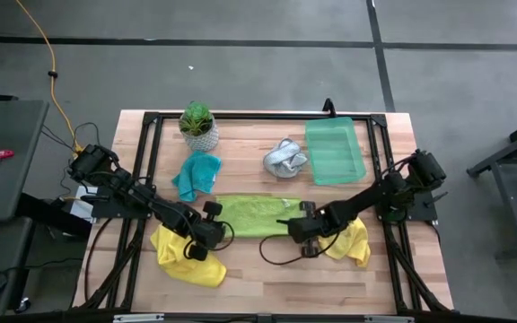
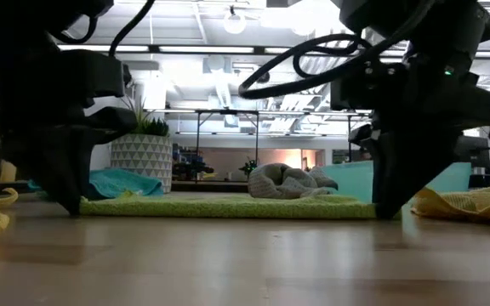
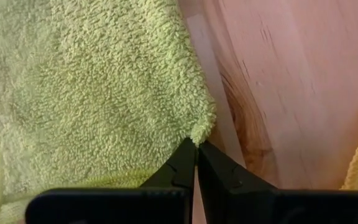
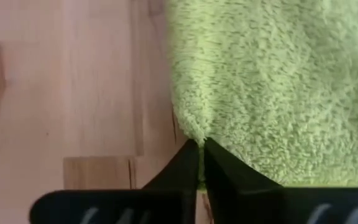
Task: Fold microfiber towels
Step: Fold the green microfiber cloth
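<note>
I see the lime green towel (image 1: 257,215) lying flat as a long strip across the middle of the bench (image 1: 276,278), its long side running from nine to three o'clock. My left hand (image 1: 212,224) sits at the strip's nine o'clock end, fingers pinched together on a corner of the lime green pile, as the left wrist view shows (image 3: 196,146). My right hand (image 1: 302,226) is at the three o'clock end, fingers likewise clamped on a corner of the same towel (image 4: 201,149). In the low view both hands stand down on the bench surface at the two ends of the green strip (image 2: 228,206).

One yellow towel (image 1: 185,256) lies crumpled at about seven o'clock from the strip, partly under the left arm. The other yellow towel (image 1: 353,242) is bunched at about four o'clock, beside the right arm. The teal towel (image 1: 196,175) lies rumpled at ten o'clock, just beside the strip's far edge. The grey-white towel (image 1: 284,159) sits in a heap at about one o'clock, touching or nearly touching the translucent green tray (image 1: 335,151) further toward two o'clock. A small potted plant (image 1: 198,126) stands at eleven o'clock, just beyond the teal towel.
</note>
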Motion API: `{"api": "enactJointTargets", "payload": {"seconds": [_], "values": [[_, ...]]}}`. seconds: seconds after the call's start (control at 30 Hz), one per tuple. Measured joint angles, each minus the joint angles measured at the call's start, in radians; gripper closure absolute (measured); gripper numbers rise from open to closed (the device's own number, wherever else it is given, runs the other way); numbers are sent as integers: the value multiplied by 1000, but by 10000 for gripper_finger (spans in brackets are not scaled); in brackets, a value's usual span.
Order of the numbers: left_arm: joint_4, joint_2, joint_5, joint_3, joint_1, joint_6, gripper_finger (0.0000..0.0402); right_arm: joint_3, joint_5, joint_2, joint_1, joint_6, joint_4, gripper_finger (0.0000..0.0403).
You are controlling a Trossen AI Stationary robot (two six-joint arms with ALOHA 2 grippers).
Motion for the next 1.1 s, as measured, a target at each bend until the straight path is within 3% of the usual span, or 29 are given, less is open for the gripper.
{"api": "enactJointTargets", "payload": {"seconds": [0.27,0.47,1.1], "values": [[-16,-101,76,14,8,-175,399,16,-121,-95,-16,136,-51,399],[-38,-164,71,14,31,-229,399,17,-164,-165,-36,236,-102,401],[-55,-179,-56,6,208,-480,399,18,-93,-180,-226,537,-206,403]]}}
